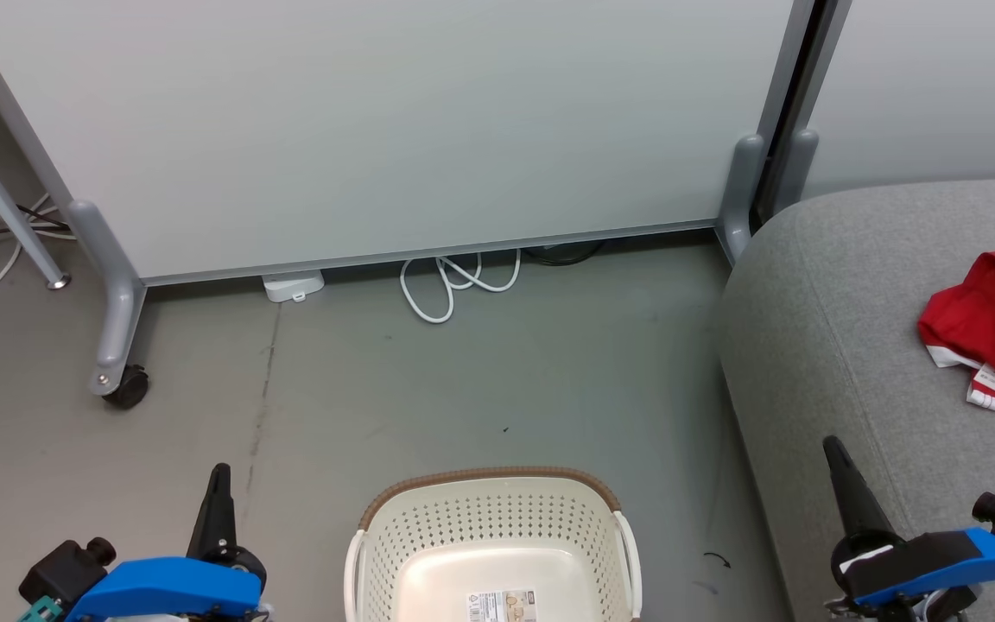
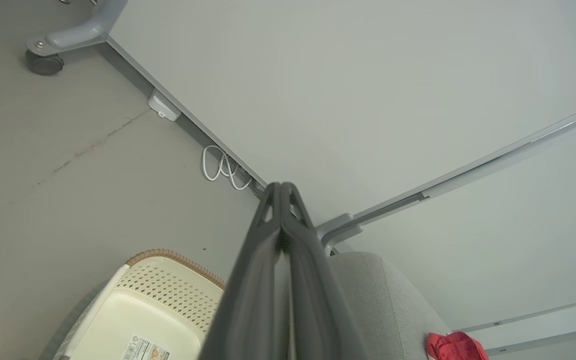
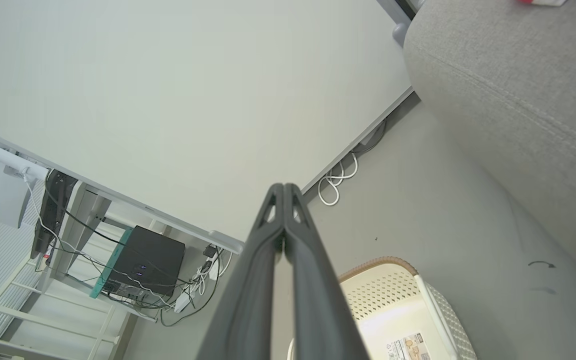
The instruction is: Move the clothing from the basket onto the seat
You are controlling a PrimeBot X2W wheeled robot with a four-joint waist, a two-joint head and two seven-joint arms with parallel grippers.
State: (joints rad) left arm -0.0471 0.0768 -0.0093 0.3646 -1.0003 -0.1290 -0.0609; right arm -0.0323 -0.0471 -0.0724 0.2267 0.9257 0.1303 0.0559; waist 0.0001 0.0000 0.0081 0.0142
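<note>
Red clothing [image 1: 991, 320] lies bunched on the grey seat [image 1: 843, 345] at far right; the cream basket [image 1: 497, 514] stands on the floor [image 1: 463, 371] to its left.
The garment's white-trimmed edge faces near, and the frame edge cuts off its length. The left gripper [image 1: 220, 475] and right gripper [image 1: 836, 453] flank the basket, fingers pointing far, jaws pressed together on nothing.

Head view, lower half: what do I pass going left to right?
Left end effector with dark fingers → cream perforated plastic basket → right end effector → crumpled red clothing with white trim.
</note>
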